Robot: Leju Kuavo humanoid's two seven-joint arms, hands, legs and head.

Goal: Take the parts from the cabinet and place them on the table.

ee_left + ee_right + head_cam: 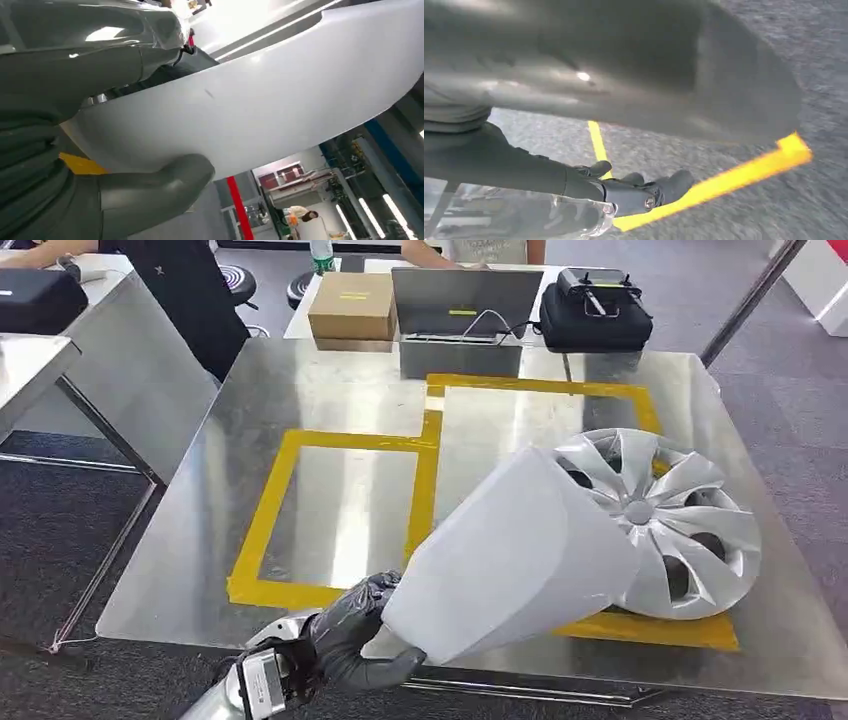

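On the steel tabletop [190, 540], yellow tape [270, 520] outlines a rectangle at the left and a second outline at the right. At the near edge the left hand [355, 635] clamps the lower rim of a white panel [510, 555], thumb under, fingers over; the panel is tilted, rising to the right and overlapping the hubcap [680, 515], which lies flat on the right outline. Whether panel and hubcap touch is unclear. At the far edge stand a box [352, 305], a laptop [458, 302] and a black bag [595, 318]. The right hand [634, 187] hangs above grey floor [804, 190], fingers curled in and holding nothing.
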